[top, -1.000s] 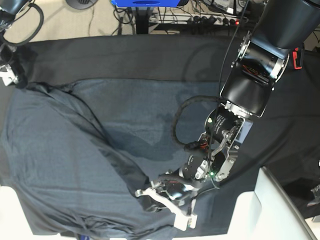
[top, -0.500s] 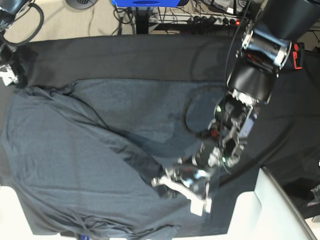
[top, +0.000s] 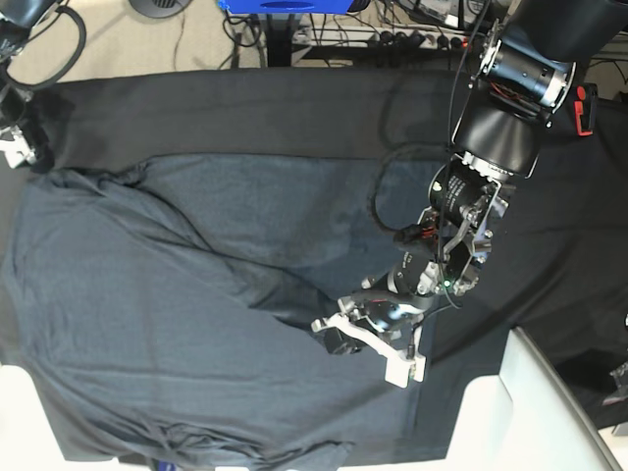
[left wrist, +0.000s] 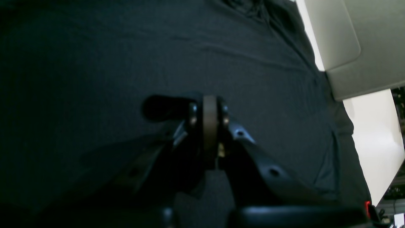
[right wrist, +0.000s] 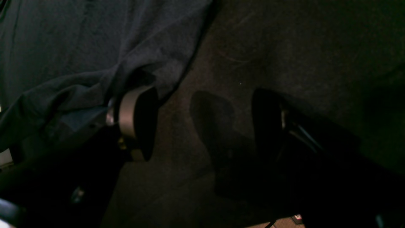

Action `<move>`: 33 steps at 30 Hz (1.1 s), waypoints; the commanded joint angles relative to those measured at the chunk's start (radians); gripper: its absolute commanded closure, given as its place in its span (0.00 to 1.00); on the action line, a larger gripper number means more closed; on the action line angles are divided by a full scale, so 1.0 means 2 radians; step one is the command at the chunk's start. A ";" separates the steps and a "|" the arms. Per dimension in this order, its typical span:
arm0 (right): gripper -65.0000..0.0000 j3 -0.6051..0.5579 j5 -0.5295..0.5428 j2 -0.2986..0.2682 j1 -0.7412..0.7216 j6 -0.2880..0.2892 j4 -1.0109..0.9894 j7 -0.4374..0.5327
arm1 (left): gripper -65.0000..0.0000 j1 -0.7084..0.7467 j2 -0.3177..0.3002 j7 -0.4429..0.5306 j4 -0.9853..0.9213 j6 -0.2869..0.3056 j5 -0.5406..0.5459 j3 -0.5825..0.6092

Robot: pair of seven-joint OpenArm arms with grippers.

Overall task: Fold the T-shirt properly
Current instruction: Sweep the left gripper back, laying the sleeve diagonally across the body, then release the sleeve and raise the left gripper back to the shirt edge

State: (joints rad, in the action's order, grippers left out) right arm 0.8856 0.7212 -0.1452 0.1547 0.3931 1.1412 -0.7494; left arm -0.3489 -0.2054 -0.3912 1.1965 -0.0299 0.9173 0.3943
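Base view is showing the shirt (top: 167,294) lying wide across the left and middle of the table, the left gripper (top: 368,343) pressing closed at its near right part, while the right gripper (right wrist: 202,123) is waiting apart at the far left edge.

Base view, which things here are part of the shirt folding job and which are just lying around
Part of the job: T-shirt; left gripper, shut on its fabric; right gripper, open at its corner.

Lying about: black tablecloth; floor cables; blue object.
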 commanded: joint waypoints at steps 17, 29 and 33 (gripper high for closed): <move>0.33 0.002 0.005 -0.006 0.001 0.004 0.007 -0.004 | 1.00 -0.044 0.006 0.013 -0.100 0.003 -0.058 -0.004; 0.33 0.002 0.005 -0.006 0.010 0.005 0.007 -0.003 | 0.04 -0.084 -0.015 0.014 -0.146 0.003 -0.057 -0.005; 0.33 0.002 0.005 -0.006 0.011 0.006 0.007 -0.003 | 0.00 -0.055 -0.023 0.010 -0.118 0.005 -0.053 -0.055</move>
State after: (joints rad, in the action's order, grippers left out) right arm 0.8856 0.7326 -0.1432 0.1761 0.4038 1.1427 -0.7521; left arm -0.4397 -0.2504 -0.3874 0.9421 -0.0273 0.8001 0.2863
